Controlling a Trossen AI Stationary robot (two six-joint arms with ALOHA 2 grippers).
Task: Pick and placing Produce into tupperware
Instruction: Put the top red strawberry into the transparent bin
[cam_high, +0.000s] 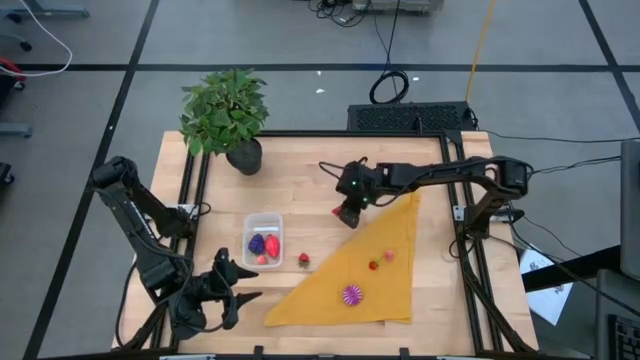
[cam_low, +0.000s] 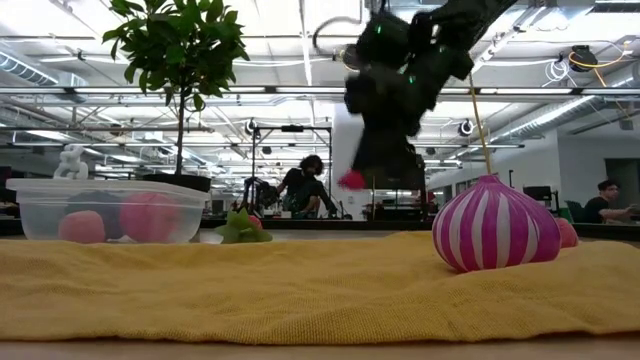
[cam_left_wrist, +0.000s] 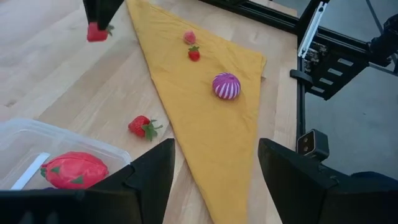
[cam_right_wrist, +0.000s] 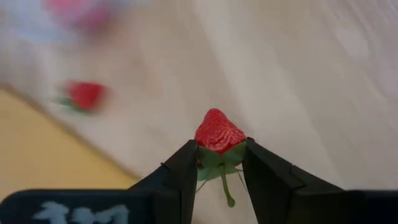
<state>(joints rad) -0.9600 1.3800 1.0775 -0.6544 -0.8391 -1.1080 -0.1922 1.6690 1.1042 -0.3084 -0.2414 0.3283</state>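
Note:
My right gripper (cam_high: 349, 213) hangs above the wood beside the yellow cloth's far corner, shut on a red toy strawberry (cam_right_wrist: 219, 132). The clear tupperware (cam_high: 263, 240) stands on the table left of the cloth and holds a purple piece and red-pink pieces (cam_left_wrist: 73, 169). Another strawberry (cam_high: 303, 261) lies on the wood between box and cloth. On the cloth lie a magenta striped ball (cam_high: 352, 294), a small red piece (cam_high: 374, 265) and a pink one (cam_high: 389, 255). My left gripper (cam_high: 250, 284) waits open near the table's near left corner. My right gripper pinches the strawberry by its green leafy end (cam_right_wrist: 214, 157) between the two fingers (cam_right_wrist: 180, 171). The red tip sticks out past the fingertips. The fingers come from above, pointing down. In the low view the strawberry (cam_low: 351, 180) hangs clear of the table.
A potted green plant (cam_high: 225, 110) stands at the table's far left. The mustard-yellow triangular cloth (cam_high: 375, 285) covers the near right part of the table. Bare wood lies between the box and the plant. People sit in the room beyond the table.

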